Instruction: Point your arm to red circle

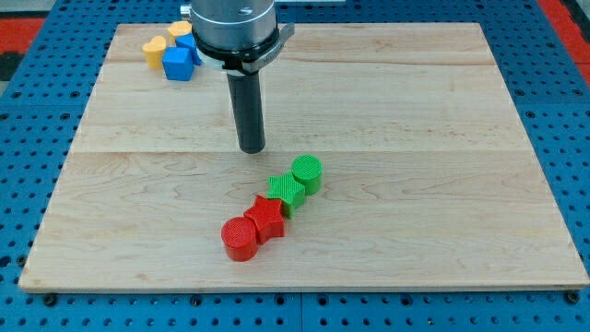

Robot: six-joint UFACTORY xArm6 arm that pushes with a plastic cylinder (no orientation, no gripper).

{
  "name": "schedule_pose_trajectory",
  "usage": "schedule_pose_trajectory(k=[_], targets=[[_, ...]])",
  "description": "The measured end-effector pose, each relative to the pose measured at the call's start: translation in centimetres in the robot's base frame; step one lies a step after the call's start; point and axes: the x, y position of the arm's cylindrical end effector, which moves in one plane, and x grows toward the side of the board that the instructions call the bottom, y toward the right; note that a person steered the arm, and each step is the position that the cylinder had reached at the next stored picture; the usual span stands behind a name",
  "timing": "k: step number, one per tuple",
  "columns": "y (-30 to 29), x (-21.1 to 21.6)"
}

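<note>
The red circle (240, 240) lies on the wooden board toward the view's bottom, left of centre. It touches a red star (266, 218) on its upper right. A green star (288, 191) and a green circle (307, 173) continue the diagonal row up to the right. My tip (251, 148) stands on the board above this row, about a hundred pixels above the red circle and slightly to its right, apart from every block.
At the view's top left sit a yellow block (154, 50), a blue block (178, 64), another yellow block (179, 29) and a blue block (190, 43) partly hidden behind the arm. The wooden board (442, 184) lies on a blue perforated table.
</note>
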Motion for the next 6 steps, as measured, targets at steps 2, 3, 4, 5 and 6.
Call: schedule_pose_trajectory(k=[2,3,4,5,6], targets=[[-0.1,0.2],[0.3,0.1],[-0.8,-0.2],[-2.1,0.5],[-6.1,7.3]])
